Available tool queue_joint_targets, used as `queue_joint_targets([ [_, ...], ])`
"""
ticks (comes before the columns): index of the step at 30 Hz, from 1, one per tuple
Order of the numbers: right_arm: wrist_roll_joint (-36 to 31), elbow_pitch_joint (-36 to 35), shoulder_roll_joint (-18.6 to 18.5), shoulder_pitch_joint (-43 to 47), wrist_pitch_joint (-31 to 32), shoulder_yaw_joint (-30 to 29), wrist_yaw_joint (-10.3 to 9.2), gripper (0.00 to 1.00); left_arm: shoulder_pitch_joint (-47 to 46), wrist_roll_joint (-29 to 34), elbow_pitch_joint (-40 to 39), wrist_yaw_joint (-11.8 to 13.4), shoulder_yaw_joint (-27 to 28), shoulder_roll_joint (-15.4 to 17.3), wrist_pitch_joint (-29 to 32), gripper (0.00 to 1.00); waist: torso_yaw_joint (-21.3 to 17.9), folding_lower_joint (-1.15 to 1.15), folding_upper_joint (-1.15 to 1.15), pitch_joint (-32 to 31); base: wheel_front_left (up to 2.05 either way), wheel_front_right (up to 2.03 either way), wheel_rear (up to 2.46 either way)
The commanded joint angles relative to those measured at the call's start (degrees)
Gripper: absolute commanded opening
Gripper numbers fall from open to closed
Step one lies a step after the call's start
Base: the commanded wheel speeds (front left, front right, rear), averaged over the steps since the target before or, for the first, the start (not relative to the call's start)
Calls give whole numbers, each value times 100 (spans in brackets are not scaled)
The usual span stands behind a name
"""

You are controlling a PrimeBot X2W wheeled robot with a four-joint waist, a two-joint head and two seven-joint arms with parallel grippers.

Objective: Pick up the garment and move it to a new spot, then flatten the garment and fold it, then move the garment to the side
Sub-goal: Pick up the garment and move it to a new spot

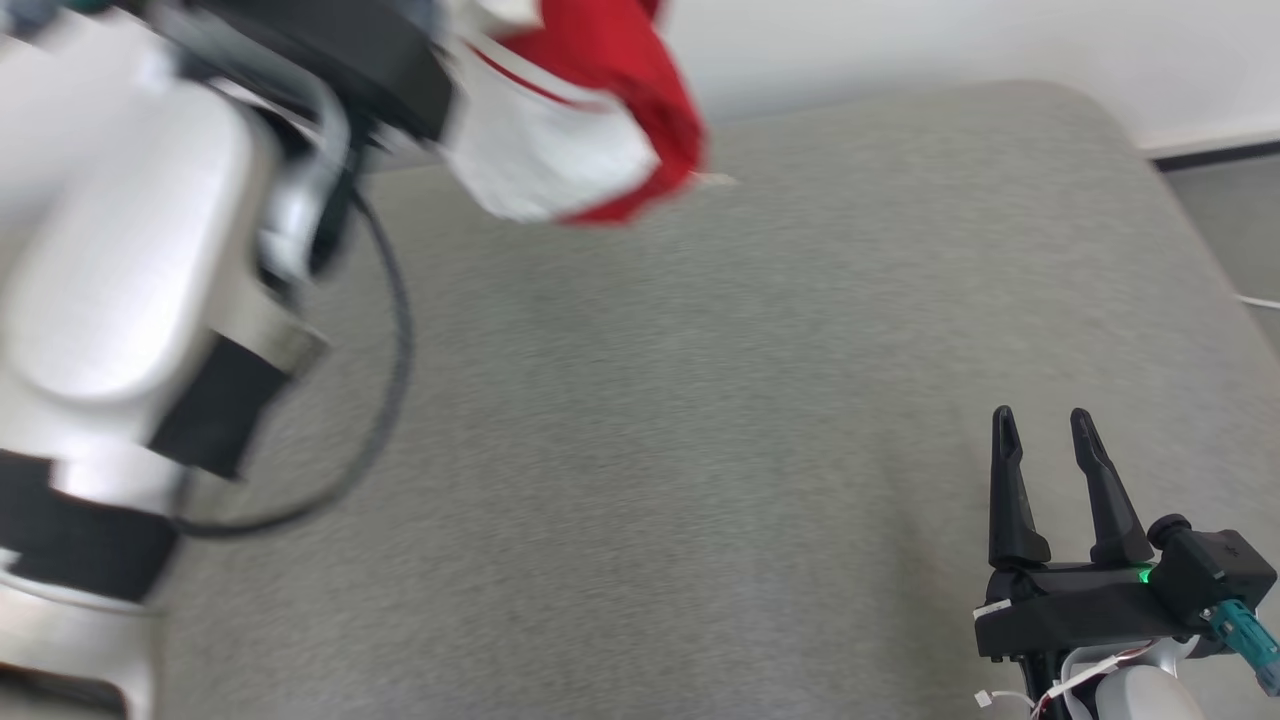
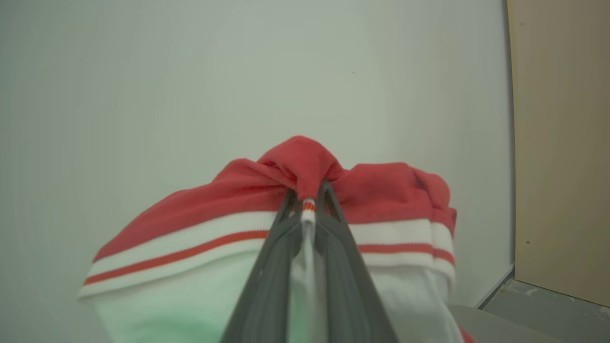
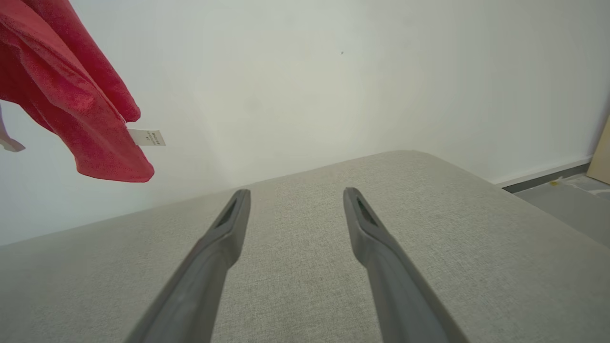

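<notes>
The garment (image 1: 580, 120) is red and white with red stripes, and it hangs in the air above the far left of the grey cushioned surface (image 1: 700, 420). My left gripper (image 2: 307, 190) is shut on a bunched red fold of the garment (image 2: 267, 228), lifted high; its pale forearm (image 1: 110, 300) fills the left of the head view. A red hanging edge of the garment (image 3: 71, 95) with a small white label shows at the upper left of the right wrist view. My right gripper (image 1: 1045, 420) stands open over the near right of the surface, nothing between its fingers.
A white wall (image 1: 950, 50) runs behind the surface. Grey floor (image 1: 1225, 215) lies past the surface's right edge, with a beige panel (image 2: 557, 143) standing there. A black cable (image 1: 395, 380) loops from my left arm.
</notes>
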Motion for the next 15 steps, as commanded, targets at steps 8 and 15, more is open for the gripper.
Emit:
queue_joint_targets([
  [8, 53, -29, 5, 100, -6, -55, -12, 100, 950, -254, -43, 180, -274, -510, -91, 0, -797, 1, 1, 32, 0, 0, 0],
  [15, -50, -11, 7, 81, -6, -118, -12, 100, 2167, -480, 355, 221, -487, -644, -357, 0, -665, 1, 1, 120, 0, 0, 0],
])
